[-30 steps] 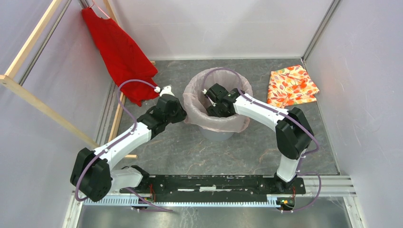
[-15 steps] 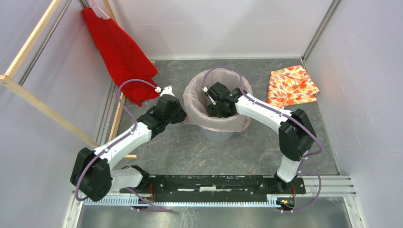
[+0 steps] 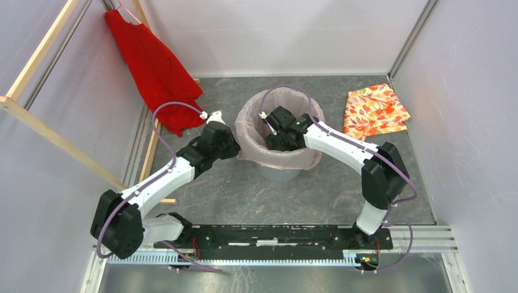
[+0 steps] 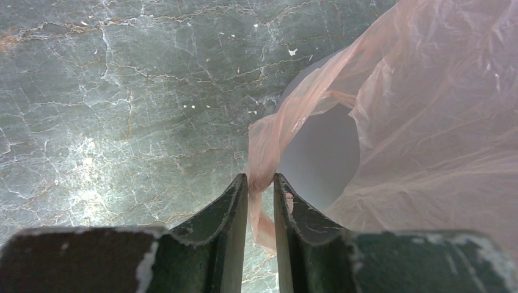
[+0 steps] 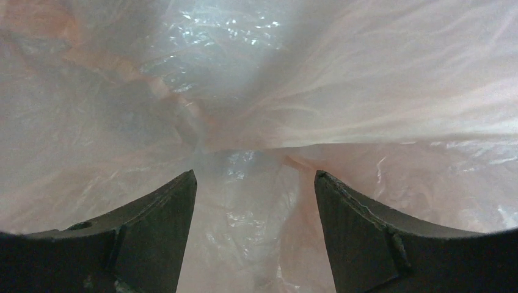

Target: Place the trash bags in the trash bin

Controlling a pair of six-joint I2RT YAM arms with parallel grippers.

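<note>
Grey, marble-veined counter (image 3: pixel 244 195) noted under all items. At far left, red garment (image 3: pixel 156 67) hung up, clear of the work. Light grey bin (image 3: pixel 282 173) upright at centre of counter. Pale pink bag (image 3: pixel 247 134) seated inside bin, mouth spread open and folded out over the rim, crinkled film lining the interior. At far right, orange floral cloth (image 3: pixel 374 110) folded flat, well apart from bin. Outside bin's left side, left end effector (image 4: pixel 261 183) nearly closed, pinching a twisted edge of bag. Down inside bag, right end effector (image 5: pixel 255 177) spread wide, gripping nothing.
</note>
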